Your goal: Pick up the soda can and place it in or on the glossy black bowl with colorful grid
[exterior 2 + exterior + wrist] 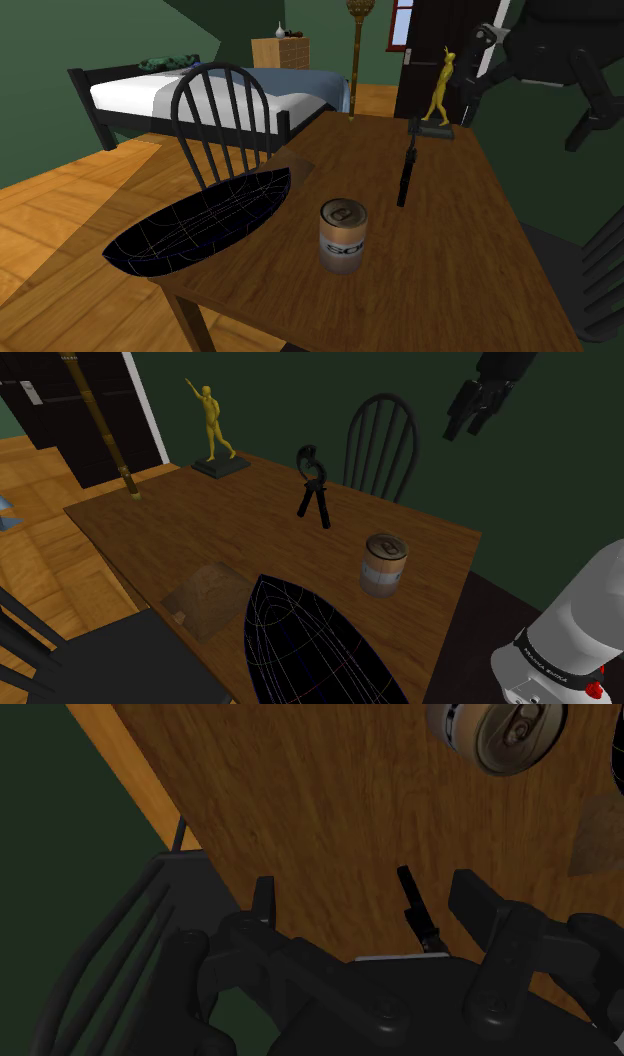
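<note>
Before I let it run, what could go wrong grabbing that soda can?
The open gripper hangs high above the table, so the descent could clip the black tool standing close to the soda can. The black bowl seems to overhang the table edge; a can set at its outer end might tip it.

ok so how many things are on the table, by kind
brown and silver soda can: 1
glossy black boat-shaped bowl with coloured grid lines: 1
yellow human figurine on a dark base: 1
black two-handled tool: 1
flat brown square pad: 1
upright gold ornate staff: 1
total: 6 on the brown wooden table
</note>
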{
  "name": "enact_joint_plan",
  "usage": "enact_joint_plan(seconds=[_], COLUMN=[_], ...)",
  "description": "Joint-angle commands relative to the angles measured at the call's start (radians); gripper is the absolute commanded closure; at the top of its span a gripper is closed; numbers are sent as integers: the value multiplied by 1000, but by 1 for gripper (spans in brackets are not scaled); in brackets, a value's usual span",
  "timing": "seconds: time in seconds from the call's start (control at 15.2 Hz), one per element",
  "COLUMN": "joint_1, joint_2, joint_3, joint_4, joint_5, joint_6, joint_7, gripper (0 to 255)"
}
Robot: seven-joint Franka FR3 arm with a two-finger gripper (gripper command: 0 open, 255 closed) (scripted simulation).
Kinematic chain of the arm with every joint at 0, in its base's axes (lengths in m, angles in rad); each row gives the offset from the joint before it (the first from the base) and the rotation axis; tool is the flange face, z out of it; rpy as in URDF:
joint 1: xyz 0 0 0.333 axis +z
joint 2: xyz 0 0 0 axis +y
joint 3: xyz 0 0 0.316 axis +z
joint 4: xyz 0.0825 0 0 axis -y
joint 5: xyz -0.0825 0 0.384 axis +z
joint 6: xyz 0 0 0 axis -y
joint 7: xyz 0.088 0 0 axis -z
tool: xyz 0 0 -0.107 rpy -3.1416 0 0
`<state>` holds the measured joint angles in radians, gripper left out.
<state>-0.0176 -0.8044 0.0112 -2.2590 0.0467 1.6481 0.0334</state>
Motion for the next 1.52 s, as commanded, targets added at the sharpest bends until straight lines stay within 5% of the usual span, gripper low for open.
enact_joint_plan(seconds=[0.0, 1.45], joint_1=[0, 113], joint_2=[0, 316], joint_3=[0, 360], joint_4=[0, -160], joint_5=[0, 148], joint_6=[0, 307], joint_7=[0, 306], gripper=[0, 0])
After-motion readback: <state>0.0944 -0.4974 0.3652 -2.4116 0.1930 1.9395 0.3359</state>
